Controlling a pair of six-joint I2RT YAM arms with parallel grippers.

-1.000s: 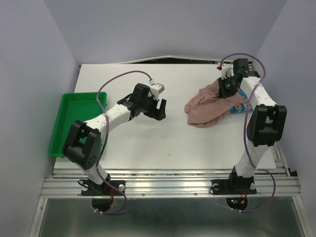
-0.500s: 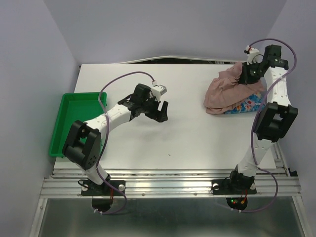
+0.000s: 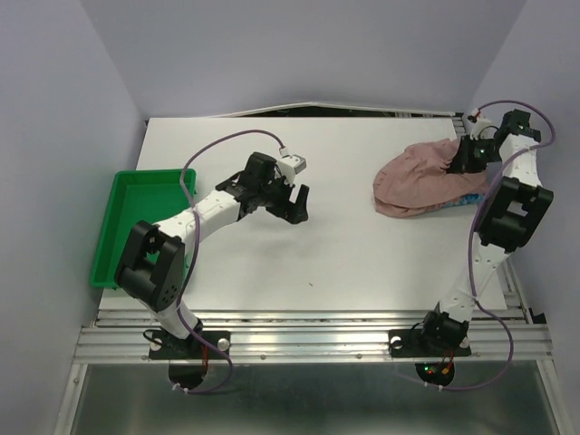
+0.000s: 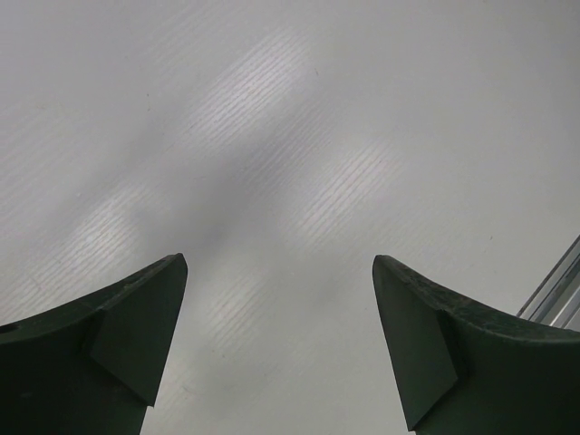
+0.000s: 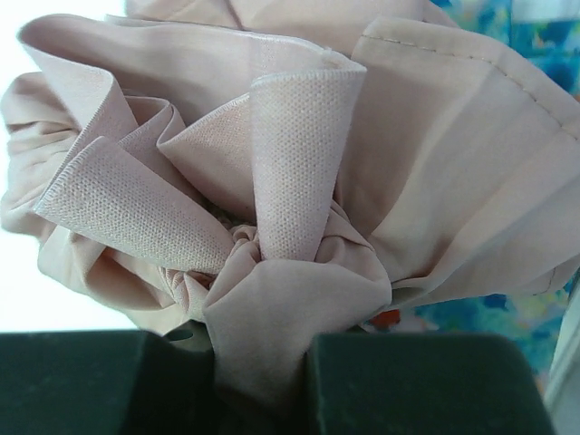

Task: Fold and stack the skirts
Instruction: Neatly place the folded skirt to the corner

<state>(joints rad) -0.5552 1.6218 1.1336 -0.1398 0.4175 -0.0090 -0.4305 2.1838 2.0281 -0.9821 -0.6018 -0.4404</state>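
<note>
Right gripper [image 5: 261, 362] clamps the dusty-pink pleated skirt [image 5: 453, 163] by its bunched waistband [image 5: 299, 154]; soft, light cloth, probably better gripped at one corner.

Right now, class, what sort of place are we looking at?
Probably a robotics lab test cell: a left arm and right arm bolted to a metal rail, a white table boxed in by plain walls, and a pink skirt as practice material.

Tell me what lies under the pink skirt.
A blue flowered skirt peeks out beneath the pink skirt, pinched by the right gripper. Most of it is covered; anything else underneath is hidden.
</note>
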